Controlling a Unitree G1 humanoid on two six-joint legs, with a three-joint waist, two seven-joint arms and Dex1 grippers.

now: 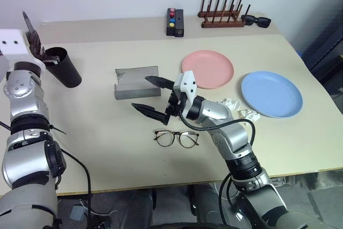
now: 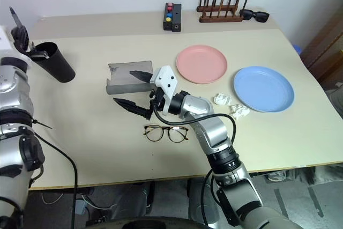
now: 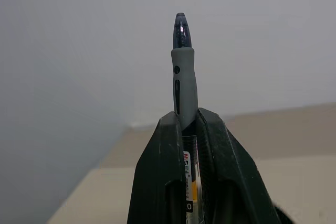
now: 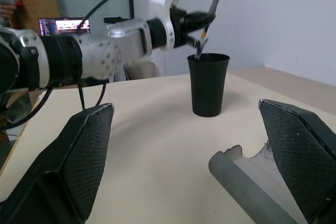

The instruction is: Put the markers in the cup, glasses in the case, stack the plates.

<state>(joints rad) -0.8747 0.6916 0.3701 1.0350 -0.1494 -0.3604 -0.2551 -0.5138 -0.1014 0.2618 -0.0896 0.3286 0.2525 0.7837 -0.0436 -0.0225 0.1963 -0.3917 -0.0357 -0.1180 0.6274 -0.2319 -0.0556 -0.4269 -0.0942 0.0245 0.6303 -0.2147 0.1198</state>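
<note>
right wrist view: left gripper (image 4: pixel 197 22) jaws clamped on marker (image 4: pixel 210 17) over cup (image 4: pixel 209 85) (right gripper (image 1: pixel 153 96) jaws wide, empty)

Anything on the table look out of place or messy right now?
Two crumpled white scraps lie on the table between the pink plate and the blue plate; they look like stray litter. The case lies open with a scuffed lid. Nothing is spilled.

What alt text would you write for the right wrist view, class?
The left claw holds a slim dark marker over a tall matte black tapered cup on a beige table. The right claw's two black fingers stand wide open near an open flat grey case.
</note>
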